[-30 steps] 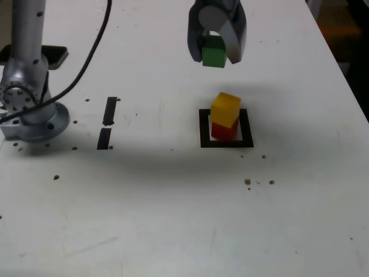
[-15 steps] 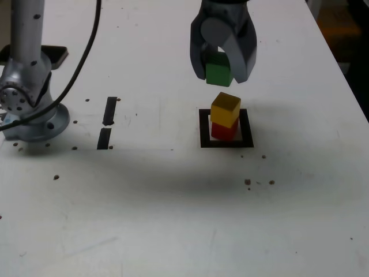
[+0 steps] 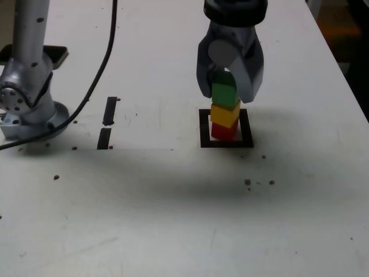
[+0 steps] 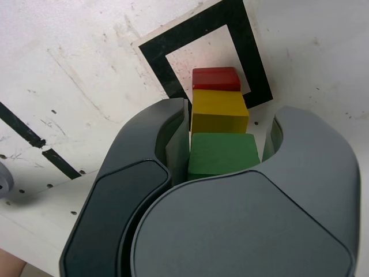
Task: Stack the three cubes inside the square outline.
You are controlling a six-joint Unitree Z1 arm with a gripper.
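Observation:
The red cube (image 3: pixel 223 132) sits inside the square outline (image 3: pixel 204 128), with the yellow cube (image 3: pixel 225 113) on top of it. Held just above the yellow one is the green cube (image 3: pixel 225 94), not yet stacked. My gripper (image 3: pixel 226 95) comes down over the stack, shut on the green cube between its grey jaws. In the wrist view the green cube (image 4: pixel 222 154) lies between the jaws of the gripper (image 4: pixel 225 151), and beyond it are the yellow cube (image 4: pixel 219 111), the red cube (image 4: pixel 215 79) and the black outline (image 4: pixel 155 52).
The arm's metal base (image 3: pixel 29 109) stands at the exterior view's left, with a black cable (image 3: pixel 92 52) arching from it. Two short black strips (image 3: pixel 109 111) (image 3: pixel 104 138) lie between the base and the outline. The table's edge (image 3: pixel 346 81) runs down the right.
The gripper has come down and toward the outline with the green cube. The cube hung above and behind the stack before; now it is held just above the yellow cube.

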